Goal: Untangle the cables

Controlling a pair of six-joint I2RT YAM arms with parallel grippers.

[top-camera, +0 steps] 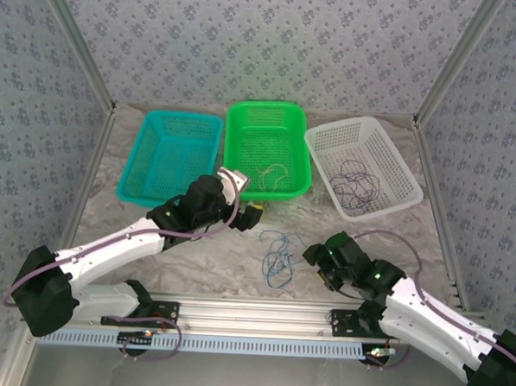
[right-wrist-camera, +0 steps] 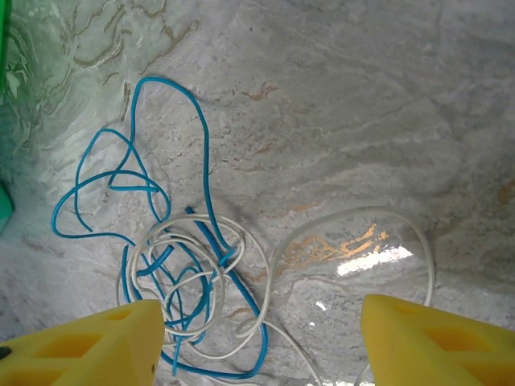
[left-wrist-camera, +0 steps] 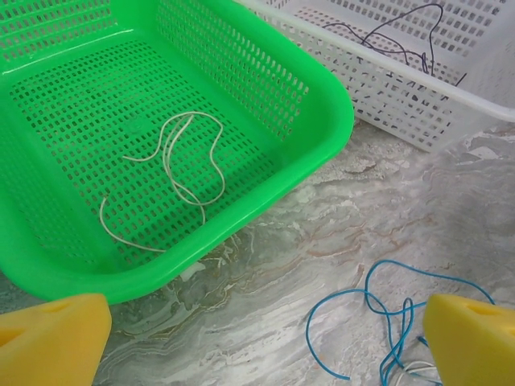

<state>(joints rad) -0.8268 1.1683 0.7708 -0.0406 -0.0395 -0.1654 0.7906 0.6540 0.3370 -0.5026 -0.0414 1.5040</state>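
A tangle of blue cable [top-camera: 276,259] lies on the marbled table between the arms. In the right wrist view the blue cable [right-wrist-camera: 206,190] winds through a pale cream cable [right-wrist-camera: 269,273] in one knot. My right gripper [top-camera: 311,255] [right-wrist-camera: 261,346] hangs just over the tangle's right side. Its jaws stand apart, and the cream loop lies on the table between them. My left gripper [top-camera: 253,212] [left-wrist-camera: 261,346] is open over bare table at the green basket's near corner. The blue cable [left-wrist-camera: 307,328] lies by its right finger [left-wrist-camera: 471,338].
Three baskets stand at the back. The teal basket [top-camera: 180,114] is on the left. The green basket [top-camera: 267,107] [left-wrist-camera: 338,121] holds a cream cable [top-camera: 272,172] [left-wrist-camera: 191,114]. The white basket [top-camera: 321,172] holds a dark purple cable [top-camera: 358,185] [left-wrist-camera: 402,20]. Patterned walls close in both sides.
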